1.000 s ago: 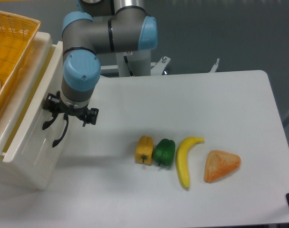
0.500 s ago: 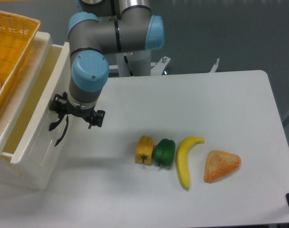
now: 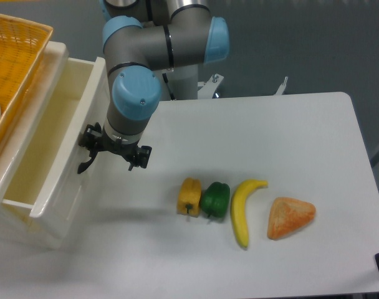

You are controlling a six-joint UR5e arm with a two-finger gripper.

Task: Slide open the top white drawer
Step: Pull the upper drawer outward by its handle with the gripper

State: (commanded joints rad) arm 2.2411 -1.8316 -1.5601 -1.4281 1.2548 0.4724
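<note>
The top white drawer [image 3: 49,140] stands pulled out from the cabinet [image 3: 27,224] at the table's [image 3: 289,137] 9 o'clock edge, its cream interior exposed. The gripper [image 3: 93,156] sits at the drawer front's 3 o'clock face, fingers open at the curved black handle [image 3: 85,165]. The arm [image 3: 146,56] reaches down from 12 o'clock, wrist pointing downward. 1 banana [image 3: 244,205] lies well apart, toward 4 o'clock.

Gripper [image 3: 93,157] fingertips are visible below the wrist; the orange basket [image 3: 15,56] is cut off at the left edge.
</note>
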